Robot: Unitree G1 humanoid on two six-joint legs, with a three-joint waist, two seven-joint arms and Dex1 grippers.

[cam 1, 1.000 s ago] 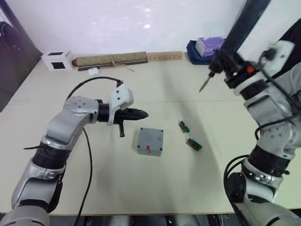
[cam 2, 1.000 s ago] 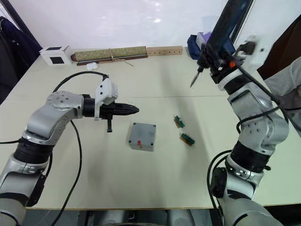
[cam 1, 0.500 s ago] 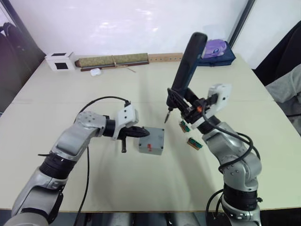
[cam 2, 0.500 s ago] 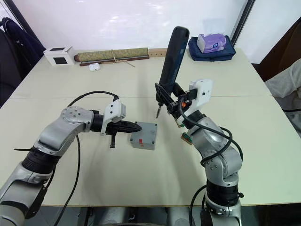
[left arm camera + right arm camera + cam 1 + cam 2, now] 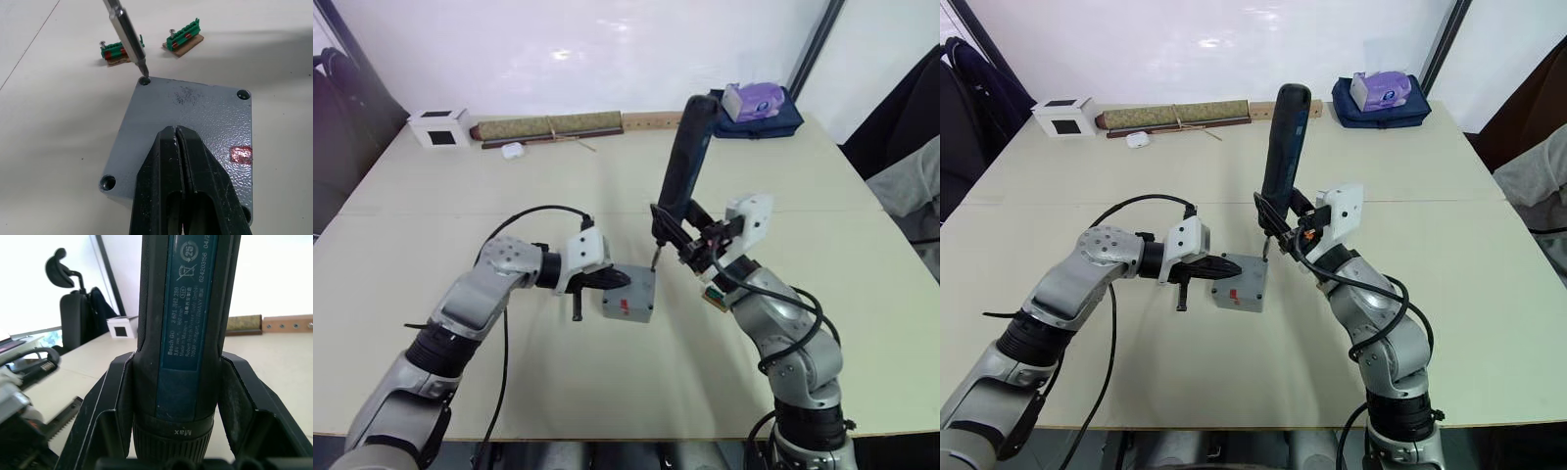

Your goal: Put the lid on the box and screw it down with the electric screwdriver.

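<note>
electric screwdriver (image 5: pixel 1285 147) in right hand (image 5: pixel 1285 233), bit in lid (image 5: pixel 190 132) corner hole

My left gripper (image 5: pixel 177 147), fingers pressed together, rests on the box (image 5: pixel 628 294); my right gripper (image 5: pixel 697 245) clamps the electric screwdriver (image 5: pixel 683 166) above the box's corner.

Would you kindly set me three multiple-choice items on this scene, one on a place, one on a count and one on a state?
1. Where is the screwdriver bit?
A. at a corner hole of the lid
B. on a green board
C. on the bare table

2. How many green boards lie beside the box?
A. one
B. two
C. four

3. How is the left gripper?
A. wide open
B. shut, tips over the lid
C. holding the screwdriver

Answers: 1 A, the bit's tip stands at a corner hole; 2 B, two lie side by side; 3 B, its fingers meet above the lid.
</note>
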